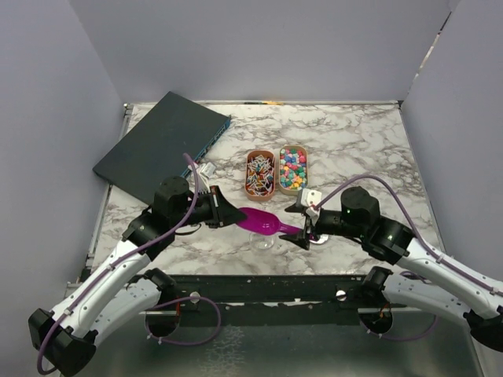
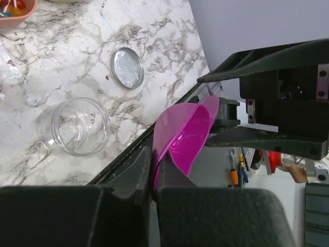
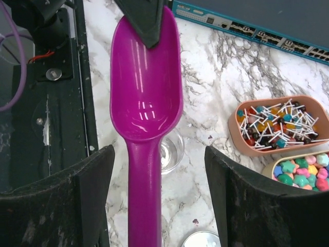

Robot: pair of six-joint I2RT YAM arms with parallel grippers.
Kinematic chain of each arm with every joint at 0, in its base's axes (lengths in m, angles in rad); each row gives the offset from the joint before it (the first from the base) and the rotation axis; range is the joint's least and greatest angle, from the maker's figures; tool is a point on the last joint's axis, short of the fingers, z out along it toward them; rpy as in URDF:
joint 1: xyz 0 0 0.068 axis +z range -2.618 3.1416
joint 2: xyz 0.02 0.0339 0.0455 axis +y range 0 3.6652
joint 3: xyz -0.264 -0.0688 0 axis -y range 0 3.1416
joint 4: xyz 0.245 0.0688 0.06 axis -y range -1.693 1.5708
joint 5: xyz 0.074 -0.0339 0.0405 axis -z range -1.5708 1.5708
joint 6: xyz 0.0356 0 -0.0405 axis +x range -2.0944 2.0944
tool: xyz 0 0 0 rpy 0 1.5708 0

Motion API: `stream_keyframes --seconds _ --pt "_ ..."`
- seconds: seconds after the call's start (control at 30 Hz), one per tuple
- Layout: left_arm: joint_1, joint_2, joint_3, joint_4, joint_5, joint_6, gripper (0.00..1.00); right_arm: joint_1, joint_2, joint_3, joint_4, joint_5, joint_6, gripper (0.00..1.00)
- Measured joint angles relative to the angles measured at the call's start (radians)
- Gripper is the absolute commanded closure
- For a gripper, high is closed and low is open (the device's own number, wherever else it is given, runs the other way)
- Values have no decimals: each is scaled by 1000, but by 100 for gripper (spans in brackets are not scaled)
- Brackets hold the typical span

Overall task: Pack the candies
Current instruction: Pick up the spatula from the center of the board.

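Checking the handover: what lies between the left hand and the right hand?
The magenta scoop spans from left hand to right hand, above a clear jar; the top view shows it.

We are looking at a glossy, smooth magenta plastic scoop [image 3: 146, 98] catching the light over a polished marble-patterned tabletop [image 1: 354, 141]. Below the scoop a clear, see-through jar [image 2: 77, 126] is glinting; near the scoop a shiny metal lid [image 2: 127, 67] is reflecting pale light.

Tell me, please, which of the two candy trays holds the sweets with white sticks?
The left tray of the pair in the top view, nearer the dark box; its sweets bristle with white sticks, while the right tray holds bright stickless pieces.
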Motion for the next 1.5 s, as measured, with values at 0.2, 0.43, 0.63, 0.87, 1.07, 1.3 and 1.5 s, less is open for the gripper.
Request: stream_keyframes --seconds 0.2,0.43,0.63,0.87,1.07,1.3,1.5 --pt "0 2 -13 19 2 -42 100 54 0 -20 24 26 -36 32" --pt "0 22 -13 26 6 -68 100 110 4 -20 45 76 -65 38" --pt "0 23 -9 26 13 -76 100 132 11 -20 47 127 -80 41" --pt "0 23 8 32 29 -79 100 134 16 -20 45 168 -83 45" --pt "0 23 26 33 39 -79 100 134 14 -20 46 180 -82 52" --pt "0 27 28 40 46 -82 100 134 -15 -27 47 184 -74 67" --pt "0 27 28 43 46 -90 100 134 -26 -30 45 184 -66 88"
